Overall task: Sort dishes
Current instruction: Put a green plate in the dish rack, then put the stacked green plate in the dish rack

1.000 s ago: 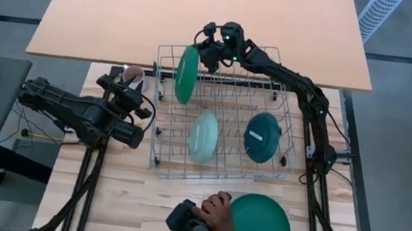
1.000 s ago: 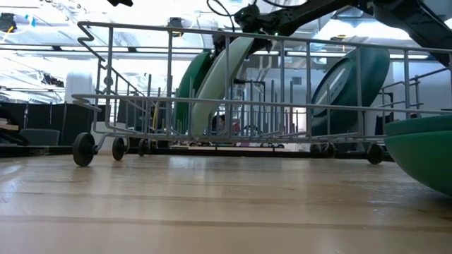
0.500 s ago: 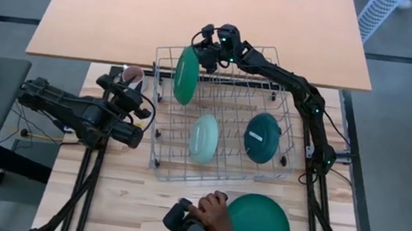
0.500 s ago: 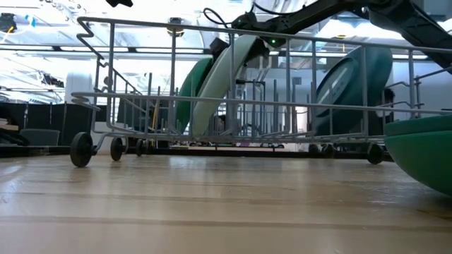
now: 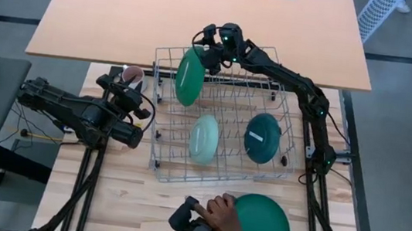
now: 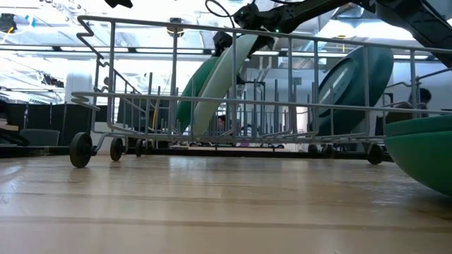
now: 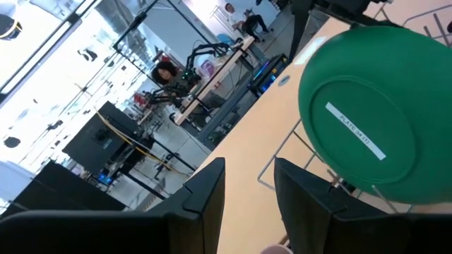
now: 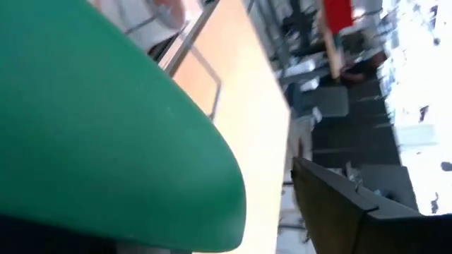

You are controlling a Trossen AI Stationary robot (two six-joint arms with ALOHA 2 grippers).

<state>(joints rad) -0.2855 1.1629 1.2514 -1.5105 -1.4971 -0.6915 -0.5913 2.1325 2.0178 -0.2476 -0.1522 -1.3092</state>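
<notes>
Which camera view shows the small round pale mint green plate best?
The high view: the small round pale mint green plate stands clear in the wire dish rack. The low view shows it edge-on behind the bars; neither wrist view shows it.

The right arm reached diagonally to the far side, its dark two-fingered right hand (image 5: 211, 52) at the far left corner, fingers parted. The left arm was held high and folded at the left, its dark left hand (image 5: 131, 99) pointing toward the middle, fingers (image 7: 205, 194) a little apart around nothing. A person's hand (image 5: 220, 210) rested at the near edge.
</notes>
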